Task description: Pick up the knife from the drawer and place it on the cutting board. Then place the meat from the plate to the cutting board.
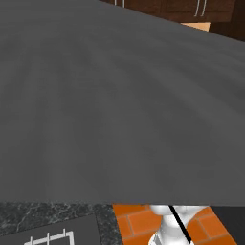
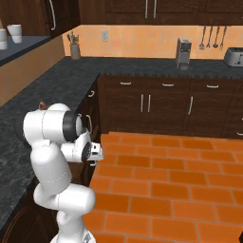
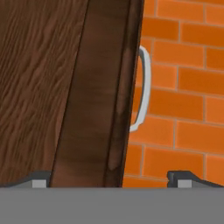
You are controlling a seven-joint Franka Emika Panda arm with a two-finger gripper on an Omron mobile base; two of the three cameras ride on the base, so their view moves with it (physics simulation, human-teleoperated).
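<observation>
Kitchen: dark wood cabinets point(image 2: 156, 107) run under an L-shaped tabletop point(image 2: 71, 78) of dark speckled stone, with an orange brick floor point(image 2: 171, 190) and a pale orange back wall.
Back tabletop: a grey coffee machine point(image 2: 183, 53), a toaster point(image 2: 234, 57) at the far right and a utensil pot point(image 2: 74, 47) in the corner stand well apart; utensils point(image 2: 211, 37) hang on the wall above.
Upper left: two white mugs point(image 2: 10, 33) stand on a higher grey ledge.
Arm: the white arm point(image 2: 52, 156) is folded low beside the left run of cabinets, its hand turned toward their fronts.
Tool: seen from the hand view, the tool point(image 3: 111, 179) is spread wide, one dark fingertip at each bottom corner, with nothing gripped between them.
Ahead of the tool: a dark wood cabinet front point(image 3: 94, 96) is seen nearly edge-on, grain running lengthwise; a curved silver handle point(image 3: 145, 87) juts from its edge against the brick floor.
Left base view: a broad, blurred grey surface point(image 1: 119, 105) lies close to the camera; below it show a strip of stone tabletop, some brick floor and part of the white arm.
Knife: I cannot tell where it lies, nor how its blade and handle look.
Reddish speck: a small reddish-brown shape point(image 2: 42, 105) sits on the left tabletop just behind the arm's shoulder, too small to tell what it is.
</observation>
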